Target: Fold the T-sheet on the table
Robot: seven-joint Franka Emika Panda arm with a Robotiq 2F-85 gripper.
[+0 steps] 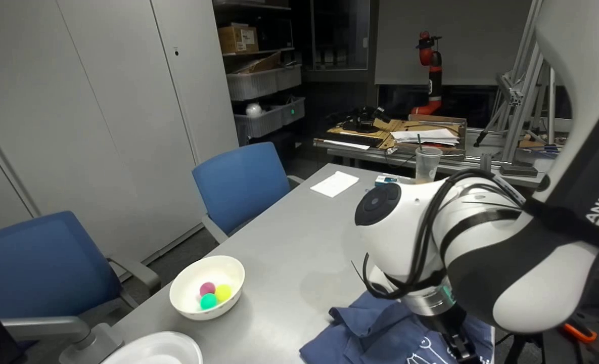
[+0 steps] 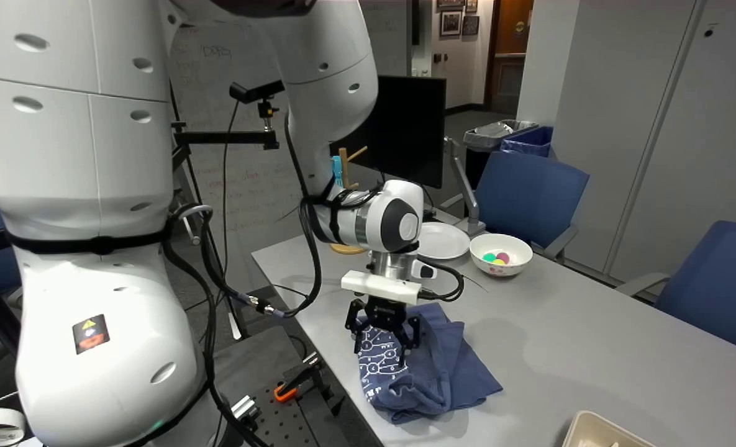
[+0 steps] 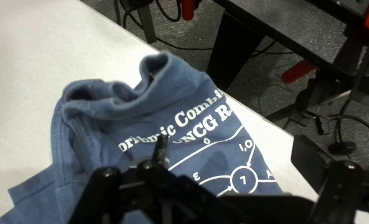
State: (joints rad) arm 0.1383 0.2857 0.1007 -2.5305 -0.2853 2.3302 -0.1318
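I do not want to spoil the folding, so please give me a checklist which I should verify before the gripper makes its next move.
1. Gripper open: ok; its fingers stand apart.
2. Both fingers over the T-shirt: cannot tell; in the wrist view one shows against the print, one past the cloth's edge.
3. T-shirt smooth: not ok; it is creased, with raised folds.
4. T-shirt wholly on the table: cannot tell; one part reaches the table's edge and may overhang.
5. Bowl and plate off the T-shirt: ok; in both exterior views they stand apart from it.
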